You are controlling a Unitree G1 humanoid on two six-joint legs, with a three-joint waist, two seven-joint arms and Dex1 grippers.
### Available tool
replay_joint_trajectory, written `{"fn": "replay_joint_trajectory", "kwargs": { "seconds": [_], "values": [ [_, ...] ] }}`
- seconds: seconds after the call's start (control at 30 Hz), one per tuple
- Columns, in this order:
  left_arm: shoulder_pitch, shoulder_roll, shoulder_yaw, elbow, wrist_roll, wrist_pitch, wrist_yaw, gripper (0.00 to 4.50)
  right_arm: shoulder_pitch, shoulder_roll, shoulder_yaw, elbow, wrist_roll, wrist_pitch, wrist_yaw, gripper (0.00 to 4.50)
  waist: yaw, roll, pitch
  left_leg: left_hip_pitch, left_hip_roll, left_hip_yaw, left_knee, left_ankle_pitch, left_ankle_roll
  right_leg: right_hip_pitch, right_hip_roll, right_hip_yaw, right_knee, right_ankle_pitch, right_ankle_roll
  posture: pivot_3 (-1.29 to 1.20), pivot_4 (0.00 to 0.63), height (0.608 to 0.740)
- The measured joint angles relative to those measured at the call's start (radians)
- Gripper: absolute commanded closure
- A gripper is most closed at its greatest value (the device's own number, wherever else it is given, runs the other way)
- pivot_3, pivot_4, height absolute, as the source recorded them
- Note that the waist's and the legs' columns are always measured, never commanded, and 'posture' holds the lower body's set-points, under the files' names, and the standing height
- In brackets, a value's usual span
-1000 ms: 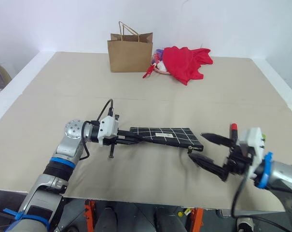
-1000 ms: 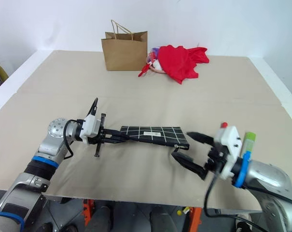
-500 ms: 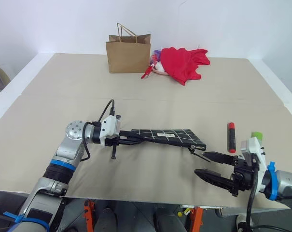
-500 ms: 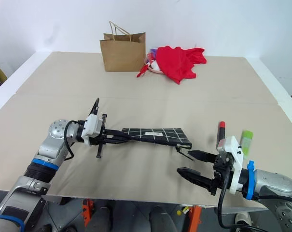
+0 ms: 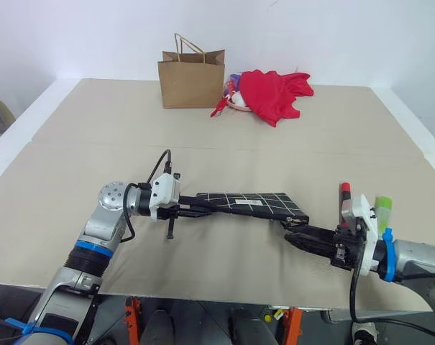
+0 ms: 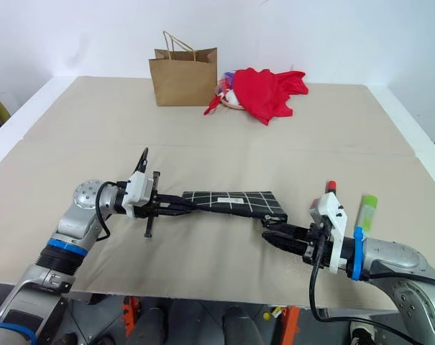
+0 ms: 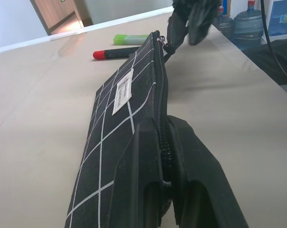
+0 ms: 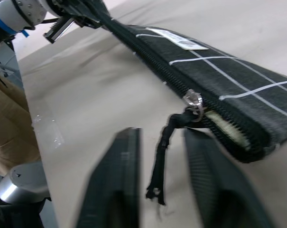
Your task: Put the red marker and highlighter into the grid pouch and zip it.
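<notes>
Jaws of left gripper [image 5: 192, 208] pinched on grid pouch [image 5: 253, 203] end — right gripper [image 5: 298, 237] jaws closing around pull tab [image 8: 168, 142]

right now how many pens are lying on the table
2: the red marker and the highlighter lie side by side, outside the grid pouch, behind the right gripper.

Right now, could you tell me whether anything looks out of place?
Yes: the grid pouch is held off the table, tilted, while the red marker and highlighter lie outside it.
</notes>
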Motion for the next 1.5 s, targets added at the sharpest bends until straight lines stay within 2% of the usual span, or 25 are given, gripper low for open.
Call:
{"fn": "replay_joint_trajectory", "kwargs": {
  "seconds": [0.53,0.7,1.03,1.5],
  "values": [
    [0.009,-0.028,-0.002,-0.020,0.005,0.005,0.025,4.50,-0.053,-0.018,0.097,0.003,-0.022,0.001,0.025,4.48,0.000,0.000,0.000,0.000,0.000,0.000,0.000,0.000,0.000,0.000,0.000,0.000,0.000,0.000,0.000,0.00,0.150,0.740],
    [0.013,-0.036,-0.002,-0.024,0.007,0.005,0.024,4.50,-0.214,0.006,0.200,-0.008,-0.028,0.032,-0.002,4.48,-0.005,0.000,0.000,0.000,0.000,0.000,0.000,0.000,0.000,0.000,0.000,0.000,0.000,0.000,0.000,0.00,0.150,0.740],
    [0.026,-0.037,-0.004,-0.025,0.010,0.005,0.025,4.50,-0.308,0.007,0.245,-0.012,-0.038,0.061,-0.002,4.48,0.001,0.000,0.000,-0.002,0.000,0.000,0.000,0.000,0.000,0.000,-0.001,-0.003,-0.001,-0.001,0.000,0.00,0.150,0.740],
    [0.026,-0.085,-0.012,-0.022,0.049,-0.006,0.067,4.50,-0.515,0.114,0.430,0.041,-0.101,0.085,0.004,4.48,0.000,0.000,0.000,-0.002,0.000,0.000,0.000,0.000,0.000,0.000,-0.001,-0.004,-0.001,-0.001,0.000,0.00,0.150,0.740]
  ]
}}
